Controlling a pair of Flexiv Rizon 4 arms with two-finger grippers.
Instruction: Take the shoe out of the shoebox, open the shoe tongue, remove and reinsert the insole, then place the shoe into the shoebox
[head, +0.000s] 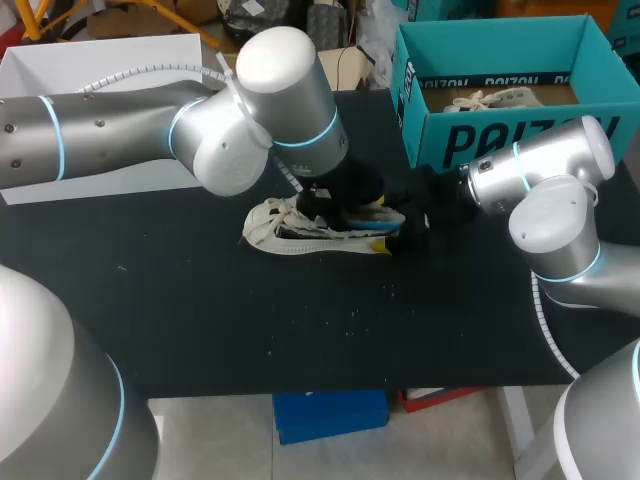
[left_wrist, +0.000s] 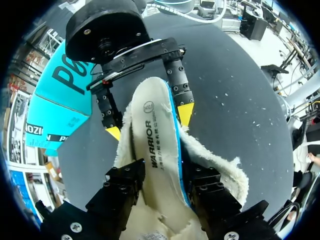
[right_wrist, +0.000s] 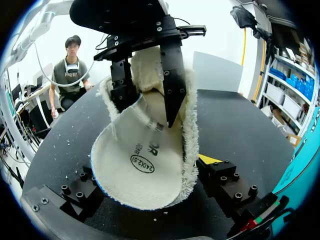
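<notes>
Cream fleece lines the pale low-cut fabric shoe (head: 285, 232), which lies at the centre of the matte black table (head: 200, 320), laced toe toward 9 o'clock and heel toward 3 o'clock. The fleece collar is thick and shaggy. The flat white woven-faced insole (left_wrist: 155, 150) has a thin blue foam edge and a rounded heel. It sits partly inside the fleece collar and curves along its length, with printed lettering on the exposed face.

The left gripper (left_wrist: 162, 175) is above the shoe opening and is clenched on the insole at about mid-length, with one black ribbed finger touching it on each side. The right gripper (left_wrist: 149, 122) is at the 3 o'clock end and grasps the heel of the shoe. One yellow tip presses the fleece collar, and the other presses the opposite side, next to the blue edge of the insole.

The open teal rectangular cardboard shoebox (head: 430, 90) stands at 1 o'clock from the shoe, near the far table edge. A second pale laced shoe (head: 497, 98) lies inside it. A white flat-sided box (head: 100, 60) stands at 10 o'clock, partly behind the left arm. Fine white specks (head: 340, 320) are scattered on the table surface at 6 o'clock from the shoe.
</notes>
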